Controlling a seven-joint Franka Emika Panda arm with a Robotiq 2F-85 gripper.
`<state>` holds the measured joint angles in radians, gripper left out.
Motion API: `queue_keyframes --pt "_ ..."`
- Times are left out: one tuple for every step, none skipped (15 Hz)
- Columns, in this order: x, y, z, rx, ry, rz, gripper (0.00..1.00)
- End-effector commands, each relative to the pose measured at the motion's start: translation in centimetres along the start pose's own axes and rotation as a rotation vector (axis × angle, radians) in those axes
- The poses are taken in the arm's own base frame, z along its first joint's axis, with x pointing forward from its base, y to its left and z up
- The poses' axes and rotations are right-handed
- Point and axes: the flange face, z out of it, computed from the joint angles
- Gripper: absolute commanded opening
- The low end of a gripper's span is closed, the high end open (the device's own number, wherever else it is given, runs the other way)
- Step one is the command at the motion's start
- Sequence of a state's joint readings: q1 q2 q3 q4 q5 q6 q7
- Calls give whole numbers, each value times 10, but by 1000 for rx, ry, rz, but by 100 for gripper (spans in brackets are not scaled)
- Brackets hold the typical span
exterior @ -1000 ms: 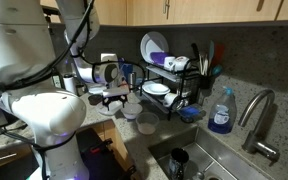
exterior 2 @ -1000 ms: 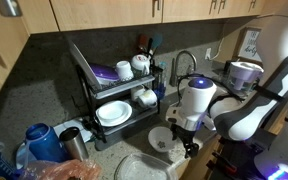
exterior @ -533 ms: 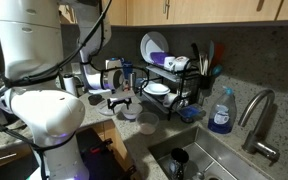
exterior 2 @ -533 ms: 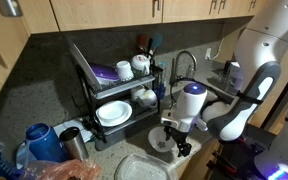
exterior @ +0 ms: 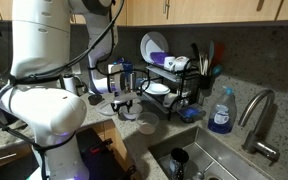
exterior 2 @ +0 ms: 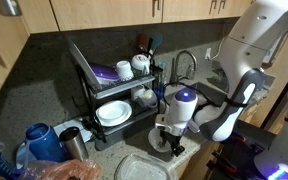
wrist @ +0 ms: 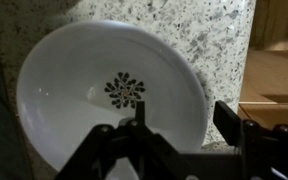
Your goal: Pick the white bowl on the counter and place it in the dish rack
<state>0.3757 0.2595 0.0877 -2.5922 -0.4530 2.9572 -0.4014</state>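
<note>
The white bowl [wrist: 109, 95] fills the wrist view; it is shallow and glossy, with a small black snowflake mark at its centre, and rests on the speckled counter [wrist: 219, 30]. My gripper [wrist: 184, 118] is open and low over the bowl's right rim, one finger [wrist: 139, 112] inside the bowl and the other [wrist: 229, 120] outside it. In both exterior views the gripper [exterior: 124, 104] [exterior 2: 173, 141] sits right over the bowl [exterior: 132, 114] [exterior 2: 158, 141] and hides part of it. The black wire dish rack [exterior: 171, 82] [exterior 2: 112, 97] stands just beyond, holding white plates and cups.
A smaller greyish bowl [exterior: 146, 125] sits beside the white one. A blue soap bottle [exterior: 220, 112], faucet [exterior: 258, 115] and steel sink [exterior: 199, 160] lie past the rack. A blue water bottle [exterior 2: 39, 140] and a plastic container [exterior 2: 139, 168] are nearby. The counter edge [wrist: 252, 60] is close on the right.
The arm has swung and lowered, bringing the gripper down from above the bowl to straddle its rim. The bowl has not moved.
</note>
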Motion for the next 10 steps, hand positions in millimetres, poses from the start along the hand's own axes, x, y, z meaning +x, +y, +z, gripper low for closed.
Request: queue_keyframes --pt "10 1 7 -19 -8 -1 40" --pt "11 1 9 -21 -13 -6 33" --pt "11 1 10 -26 -18 -8 24" --pt "12 2 10 -32 -21 -10 18" --pt "13 2 10 -39 -23 -9 11" --pt "13 3 9 -47 -26 -9 2" --pt "14 4 7 -57 -26 -6 0" --pt "15 5 5 -65 -29 -8 0" --pt "17 5 3 -74 -28 -8 2" --pt "18 5 2 -80 -27 -8 3"
